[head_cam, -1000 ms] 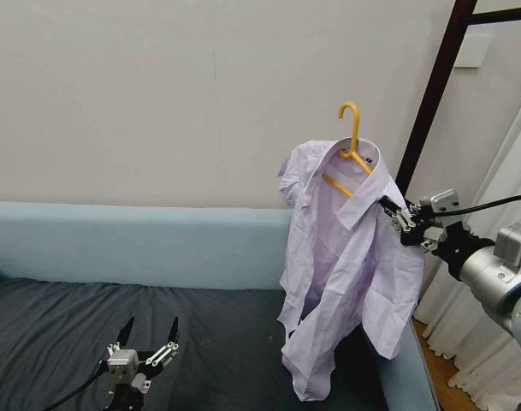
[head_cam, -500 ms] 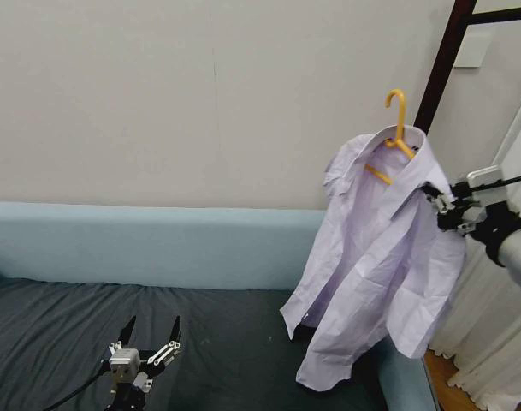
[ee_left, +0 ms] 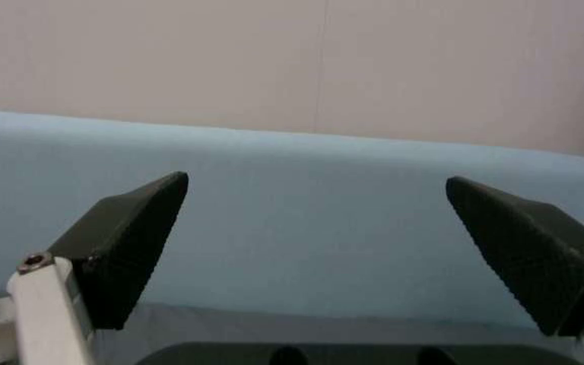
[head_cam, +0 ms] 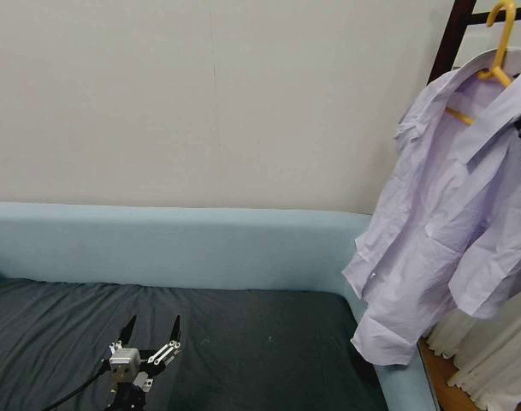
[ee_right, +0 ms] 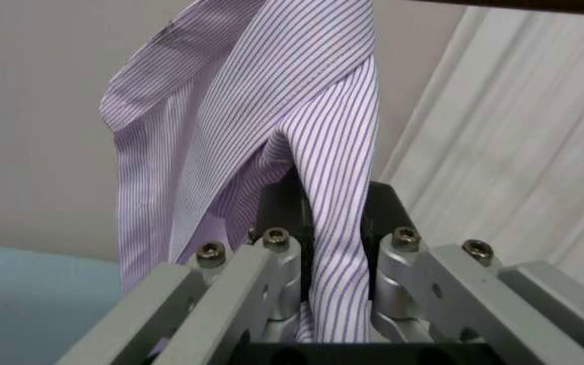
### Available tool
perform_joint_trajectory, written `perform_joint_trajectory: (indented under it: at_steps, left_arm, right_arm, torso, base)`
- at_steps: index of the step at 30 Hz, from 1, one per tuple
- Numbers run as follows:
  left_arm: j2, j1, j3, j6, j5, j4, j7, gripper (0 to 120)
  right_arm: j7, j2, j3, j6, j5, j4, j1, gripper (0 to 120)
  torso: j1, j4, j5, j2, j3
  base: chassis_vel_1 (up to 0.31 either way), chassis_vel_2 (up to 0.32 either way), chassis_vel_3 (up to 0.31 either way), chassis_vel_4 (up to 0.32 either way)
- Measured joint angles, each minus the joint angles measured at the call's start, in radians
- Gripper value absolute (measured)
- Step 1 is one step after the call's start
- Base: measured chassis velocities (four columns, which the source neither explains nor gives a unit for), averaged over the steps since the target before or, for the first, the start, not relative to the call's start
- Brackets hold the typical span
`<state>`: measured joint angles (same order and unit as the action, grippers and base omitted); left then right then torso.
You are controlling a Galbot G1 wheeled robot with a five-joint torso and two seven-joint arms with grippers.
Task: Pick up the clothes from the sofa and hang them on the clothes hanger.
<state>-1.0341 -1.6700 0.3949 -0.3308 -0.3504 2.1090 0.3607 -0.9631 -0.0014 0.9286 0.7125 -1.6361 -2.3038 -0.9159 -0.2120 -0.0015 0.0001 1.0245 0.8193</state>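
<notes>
Head view: the shirt (head_cam: 448, 214) was seen on the yellow hanger (head_cam: 500, 34), past the end of the sofa (head_cam: 200, 248); the left gripper (head_cam: 153, 321) was held low over the seat. Left wrist view: its fingers were spread wide, empty. Right wrist view: striped cloth was pinched tight in the right gripper (ee_right: 331, 220).

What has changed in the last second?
The right gripper, shut on the shirt, has carried it and its yellow hanger up and to the robot's right, toward the dark rack post. The left gripper stayed open, low over the sofa.
</notes>
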Motion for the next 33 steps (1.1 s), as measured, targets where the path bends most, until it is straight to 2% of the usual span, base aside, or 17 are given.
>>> perform_joint_trajectory:
  at_steps: [7,11,19,25,30,33]
  left_arm:
    - [0.0,0.0,-0.001,0.0,0.0,0.0,0.0,100]
    - [0.001,0.001,-0.001,0.001,-0.001,0.0,0.0,100]
    - [0.001,0.001,-0.001,0.001,-0.001,0.0,0.0,100]
    - [0.001,0.001,-0.001,0.001,-0.001,0.0,0.0,100]
    - [0.001,0.001,-0.001,0.001,-0.001,0.0,0.0,100]
    - [0.001,0.001,-0.001,0.001,-0.001,-0.001,0.0,100]
  right_arm:
    - [-0.034,-0.066,-0.005,0.016,0.016,0.091,0.004,8]
    - [-0.032,-0.067,-0.041,-0.043,0.081,0.119,-0.005,8]
    - [0.142,-0.002,-0.211,-0.217,0.342,0.16,0.001,8]
    - [0.222,0.053,-0.288,-0.272,0.42,0.201,0.061,8]
    - [0.252,0.127,-0.34,-0.29,0.449,0.223,0.129,8]
    - [0.29,0.226,-0.426,-0.31,0.486,0.257,0.239,8]
  torso:
    - [0.0,-0.0001,-0.0003,0.0,0.0]
    - [0.0,-0.0001,-0.0003,0.0,0.0]
    - [0.0,0.0,0.0,0.0,0.0]
    - [0.0,0.0,-0.0001,0.0,0.0]
    - [0.0,-0.0001,-0.0001,0.0,0.0]
    - [0.0,-0.0004,-0.0001,0.0,0.0]
  base:
    - [0.0,0.0,0.0,0.0]
    - [0.0,0.0,0.0,0.0]
    - [0.0,0.0,0.0,0.0]
    - [0.0,0.0,0.0,0.0]
    - [0.0,0.0,0.0,0.0]
    - [0.0,0.0,0.0,0.0]
